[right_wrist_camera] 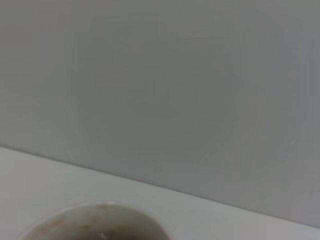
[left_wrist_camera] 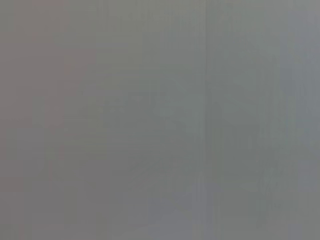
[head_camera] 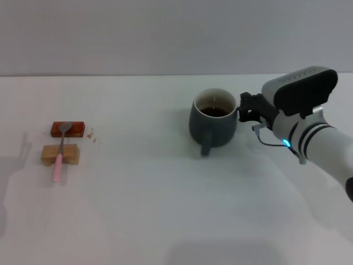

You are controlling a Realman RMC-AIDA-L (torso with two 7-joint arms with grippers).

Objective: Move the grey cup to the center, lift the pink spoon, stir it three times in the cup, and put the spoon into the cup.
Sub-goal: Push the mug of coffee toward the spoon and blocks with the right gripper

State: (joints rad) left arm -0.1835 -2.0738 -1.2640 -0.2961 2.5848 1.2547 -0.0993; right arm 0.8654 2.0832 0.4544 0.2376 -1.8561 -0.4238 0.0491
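While the grey cup (head_camera: 214, 122) stands upright on the white worktop (head_camera: 165, 210), somewhat right of the middle and toward the far side, the right hand (head_camera: 246, 109) sits just beside it on the cup's right, its dark fingers reaching to the rim and wall. Those fingers are shut together and do not clasp the cup; whether they touch it cannot be told, since the arm's own bulk covers much of them. Dark liquid shows inside the pale interior, and the loop handle points toward the robot.

Well apart from that hand, far over on the left side of the worktop, the pink spoon (head_camera: 59, 154) lies across two small blocks: its metal bowl on the red-brown block (head_camera: 68, 129), its pink handle over the tan wooden block (head_camera: 60, 154), the handle end jutting toward the robot.

From the right wrist view only a blurred arc of the cup's rim (right_wrist_camera: 95, 222) shows, cut off at the edge. The left wrist view gives nothing but flat grey, and the left hand is out of sight everywhere.
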